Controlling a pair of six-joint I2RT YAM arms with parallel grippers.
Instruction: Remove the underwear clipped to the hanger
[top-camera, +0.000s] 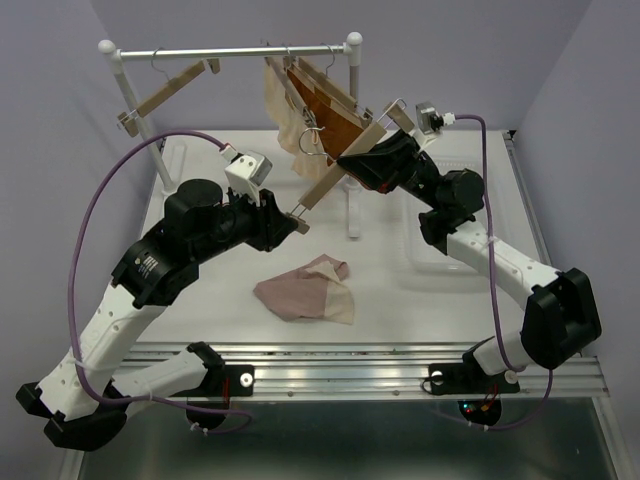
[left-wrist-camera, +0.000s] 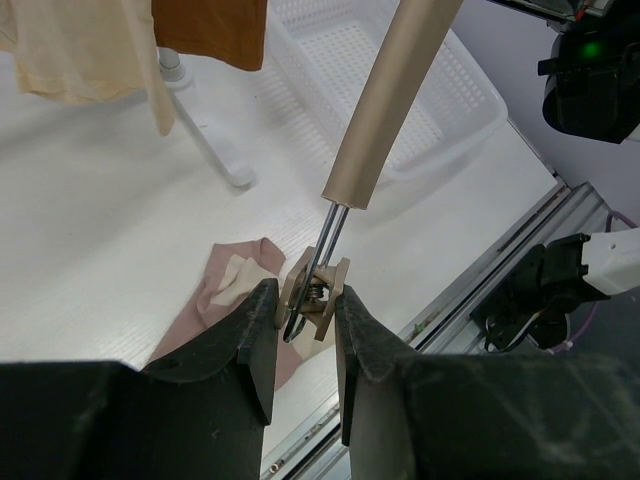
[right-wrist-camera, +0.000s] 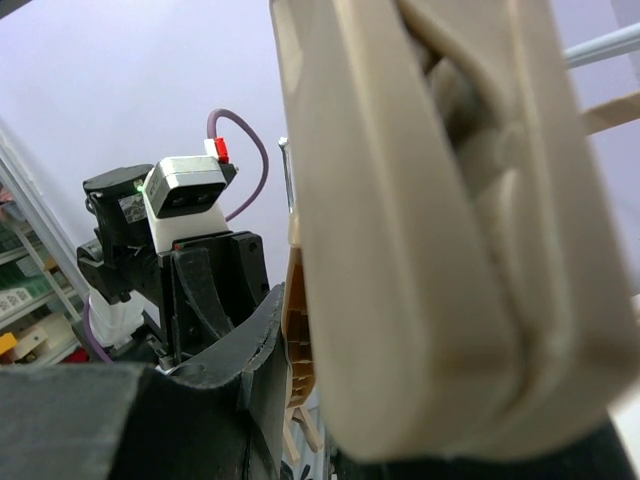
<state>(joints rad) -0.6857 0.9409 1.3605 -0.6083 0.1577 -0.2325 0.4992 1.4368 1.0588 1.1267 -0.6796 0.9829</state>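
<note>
The left fingers (left-wrist-camera: 250, 340) squeezed the beige spring clip (left-wrist-camera: 316, 292) of the tan wooden hanger (left-wrist-camera: 385, 110); the right fingers (right-wrist-camera: 230, 400) gripped the hanger too. The pale pink cloth underwear (top-camera: 290, 295) lay below, so releasing seemed next.

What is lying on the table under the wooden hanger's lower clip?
Crumpled pale pink underwear with a cream patch, on the white table. In the left wrist view, the left fingers cover part of it.

Pale lilac walls (top-camera: 60, 100) close in on three sides, evenly lit. White table (top-camera: 220, 330) below, aluminium rail (top-camera: 350, 372) along its near edge, white clothes rack (top-camera: 230, 51) at the back, perforated white basket (left-wrist-camera: 440, 110) on the right.
</note>
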